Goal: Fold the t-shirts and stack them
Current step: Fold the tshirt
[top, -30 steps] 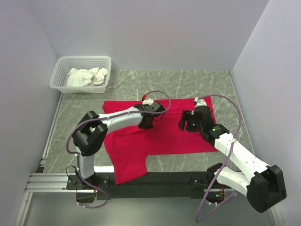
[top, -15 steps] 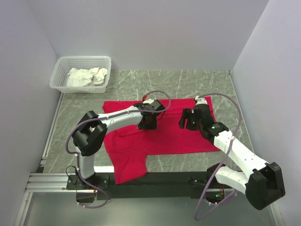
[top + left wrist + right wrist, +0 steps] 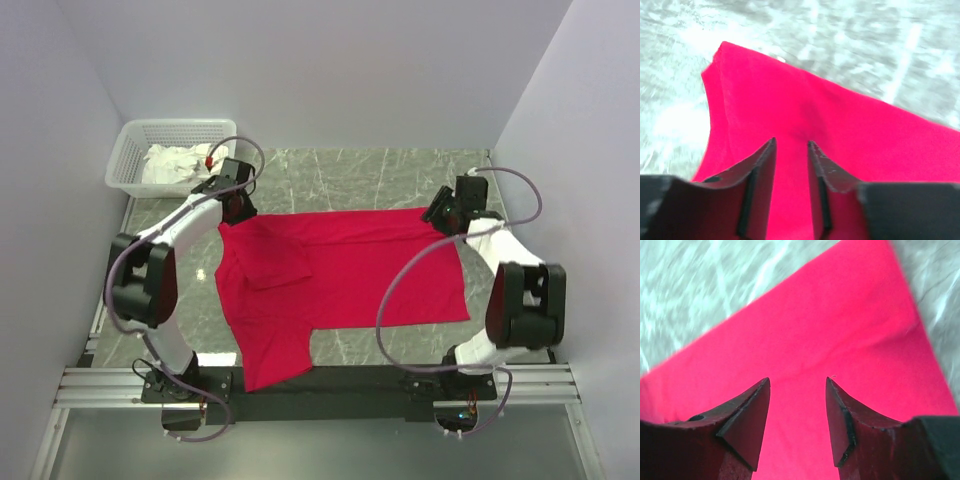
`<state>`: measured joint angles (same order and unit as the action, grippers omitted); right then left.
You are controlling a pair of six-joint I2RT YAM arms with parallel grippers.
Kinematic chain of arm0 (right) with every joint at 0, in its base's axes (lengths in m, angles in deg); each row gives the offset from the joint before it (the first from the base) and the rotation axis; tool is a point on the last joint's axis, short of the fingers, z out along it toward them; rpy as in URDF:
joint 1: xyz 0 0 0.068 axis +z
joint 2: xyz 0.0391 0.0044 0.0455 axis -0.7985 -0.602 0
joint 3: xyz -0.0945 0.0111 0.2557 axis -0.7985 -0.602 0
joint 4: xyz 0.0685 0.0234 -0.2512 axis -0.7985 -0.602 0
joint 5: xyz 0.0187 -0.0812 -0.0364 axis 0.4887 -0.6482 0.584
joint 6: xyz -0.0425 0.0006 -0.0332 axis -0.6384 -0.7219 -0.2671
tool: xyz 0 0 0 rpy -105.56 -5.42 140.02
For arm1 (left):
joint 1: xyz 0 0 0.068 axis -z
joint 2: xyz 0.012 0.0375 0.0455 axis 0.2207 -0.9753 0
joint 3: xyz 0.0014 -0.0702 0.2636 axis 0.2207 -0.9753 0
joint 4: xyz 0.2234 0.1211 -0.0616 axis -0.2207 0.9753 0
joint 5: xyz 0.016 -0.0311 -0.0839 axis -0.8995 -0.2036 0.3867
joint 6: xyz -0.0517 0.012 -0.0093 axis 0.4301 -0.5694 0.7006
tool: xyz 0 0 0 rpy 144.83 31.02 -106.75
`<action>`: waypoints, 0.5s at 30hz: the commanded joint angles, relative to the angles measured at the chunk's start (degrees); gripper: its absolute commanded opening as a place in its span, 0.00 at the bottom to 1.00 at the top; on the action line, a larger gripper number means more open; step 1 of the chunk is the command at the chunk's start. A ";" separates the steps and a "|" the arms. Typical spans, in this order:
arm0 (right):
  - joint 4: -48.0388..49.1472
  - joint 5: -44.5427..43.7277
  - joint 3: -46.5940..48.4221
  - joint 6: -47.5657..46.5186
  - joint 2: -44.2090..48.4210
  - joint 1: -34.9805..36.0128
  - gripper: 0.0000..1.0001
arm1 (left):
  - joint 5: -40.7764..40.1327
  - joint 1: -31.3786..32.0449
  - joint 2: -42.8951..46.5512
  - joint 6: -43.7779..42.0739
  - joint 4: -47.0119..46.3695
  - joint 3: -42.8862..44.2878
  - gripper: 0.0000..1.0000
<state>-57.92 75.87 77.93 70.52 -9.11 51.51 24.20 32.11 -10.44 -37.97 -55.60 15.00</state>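
Left hand [image 3: 791, 142] of mine hangs over the far left corner of the red t-shirt [image 3: 340, 270]. Its fingers stand a narrow gap apart, and I see no cloth caught between them. My right hand [image 3: 797, 380] sits over the far right corner, jaws parted wider, gripping nothing. The t-shirt lies spread on the desk [image 3: 380, 175], one flap reaching the near edge. A white basket [image 3: 128, 170] holding white cloth stands far left.

The top view looks down from behind; both wrist views sit close over the red shirt [image 3: 340, 270].
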 commanded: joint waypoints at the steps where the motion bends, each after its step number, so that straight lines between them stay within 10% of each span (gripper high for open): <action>1: 3.80 4.67 4.62 3.25 -6.61 -4.14 0.55 | 4.66 -2.21 -5.20 -3.02 -4.90 0.75 0.35; 15: -0.67 6.43 10.69 9.32 -23.51 -14.69 0.54 | 5.72 -5.64 -12.59 -0.22 -5.79 -2.75 0.35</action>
<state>-55.67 83.78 86.58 78.91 -30.83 38.29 28.42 26.66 -23.09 -39.17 -60.22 14.00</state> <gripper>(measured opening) 0.544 0.345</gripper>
